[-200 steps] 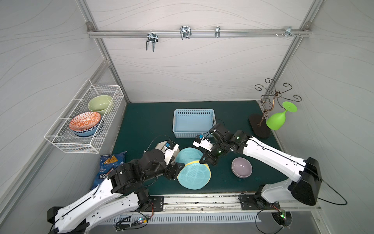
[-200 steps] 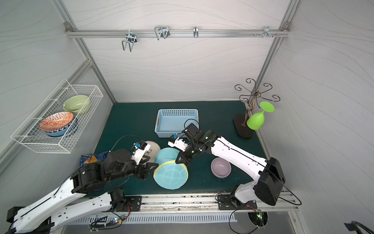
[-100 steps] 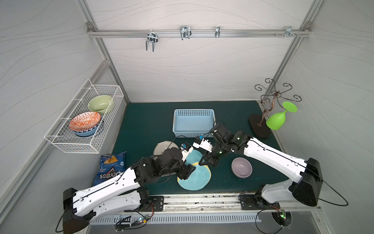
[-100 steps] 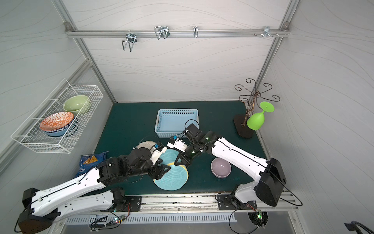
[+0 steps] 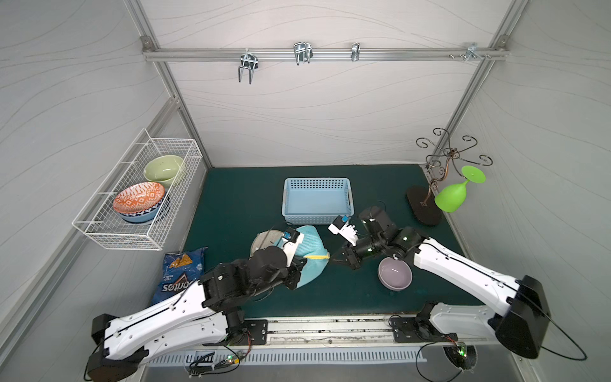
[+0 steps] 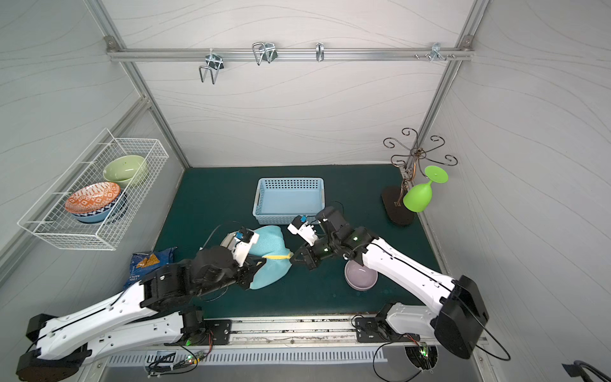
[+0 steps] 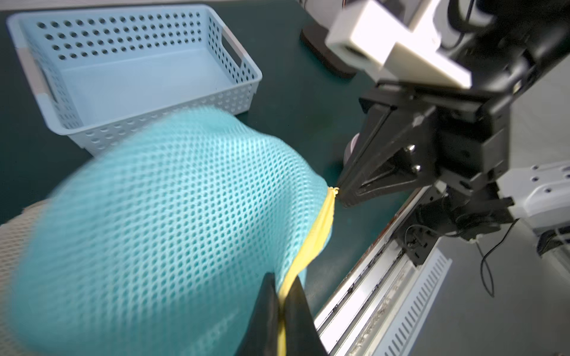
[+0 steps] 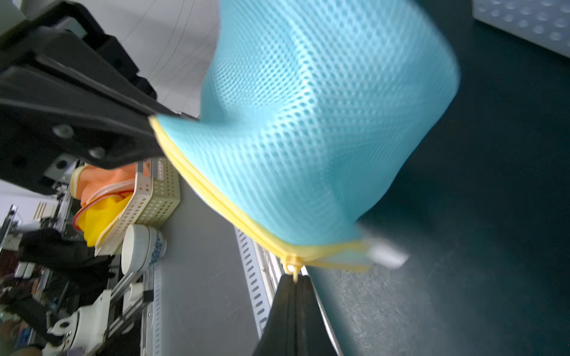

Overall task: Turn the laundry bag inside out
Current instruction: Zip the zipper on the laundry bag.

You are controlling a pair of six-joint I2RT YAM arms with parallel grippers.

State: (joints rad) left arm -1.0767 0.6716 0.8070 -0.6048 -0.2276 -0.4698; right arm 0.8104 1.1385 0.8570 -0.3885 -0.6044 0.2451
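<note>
Spanning both, laundry bag (image 5: pixel 310 244), left gripper (image 7: pixel 282 286) clenched on zipper edge (image 7: pixel 317 234), right gripper (image 8: pixel 296 279) pinching zipper pull (image 8: pixel 291 266)

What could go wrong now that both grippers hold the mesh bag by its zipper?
The right gripper pinches only the small zipper pull at its very tips, so it could slip free. The left gripper holds the bag just by its yellow zipper; a hard tug may strain the mesh. The purple bowl sits close by the right arm and could get bumped.
</note>
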